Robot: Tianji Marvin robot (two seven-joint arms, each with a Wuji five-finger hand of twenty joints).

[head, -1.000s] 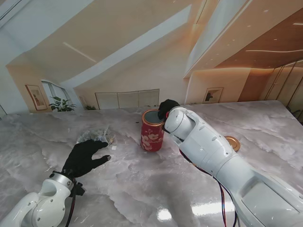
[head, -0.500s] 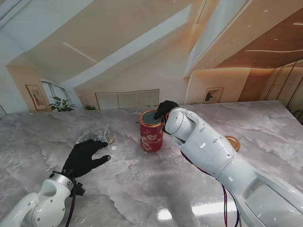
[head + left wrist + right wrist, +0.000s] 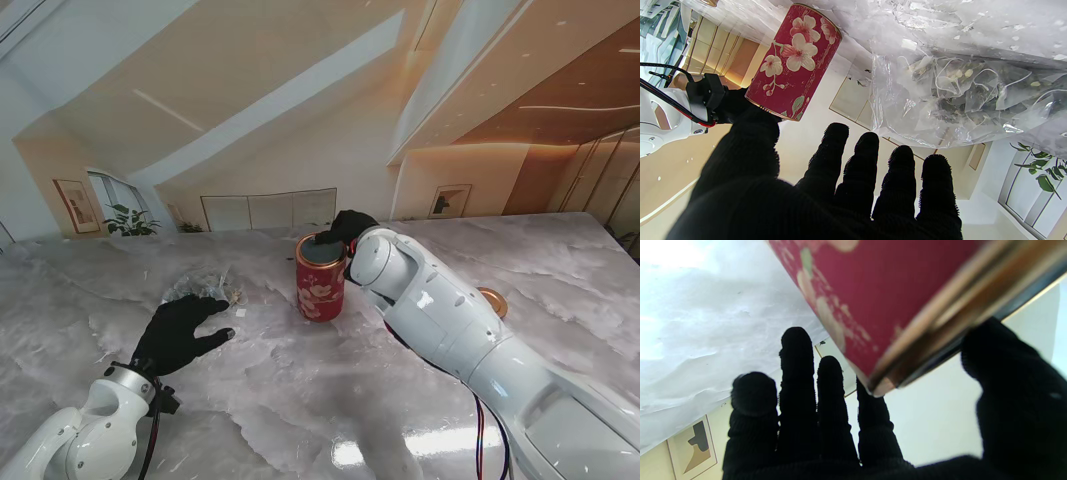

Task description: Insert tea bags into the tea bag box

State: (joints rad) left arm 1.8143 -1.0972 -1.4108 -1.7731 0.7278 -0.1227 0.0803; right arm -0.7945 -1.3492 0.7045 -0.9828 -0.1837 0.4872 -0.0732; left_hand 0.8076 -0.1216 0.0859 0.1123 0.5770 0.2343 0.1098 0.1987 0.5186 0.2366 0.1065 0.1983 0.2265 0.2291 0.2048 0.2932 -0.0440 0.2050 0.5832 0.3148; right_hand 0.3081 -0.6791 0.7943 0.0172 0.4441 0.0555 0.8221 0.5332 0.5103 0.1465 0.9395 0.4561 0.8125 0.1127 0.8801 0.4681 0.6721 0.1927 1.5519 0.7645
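The tea bag box is a red round tin with a flower pattern [image 3: 321, 282], standing upright and lidless mid-table. My right hand [image 3: 350, 228] is at its far right rim, black-gloved fingers reaching over the mouth. In the right wrist view the tin's gold rim [image 3: 927, 340] sits between the thumb and the straight, spread fingers [image 3: 796, 373]; I see nothing held. A clear plastic bag of tea bags [image 3: 203, 288] lies to the left. My left hand [image 3: 180, 330] hovers just nearer to me than the bag, open with fingers spread. The left wrist view shows the bag [image 3: 960, 100] and the tin [image 3: 793, 63].
A round gold lid [image 3: 491, 302] lies flat on the marble table [image 3: 300, 400], to the right, partly behind my right forearm. A small white scrap [image 3: 242, 312] lies near the left hand's thumb.
My right hand's fingers have crept leftward over the tin's mouth. The left hand and the bag have not moved.
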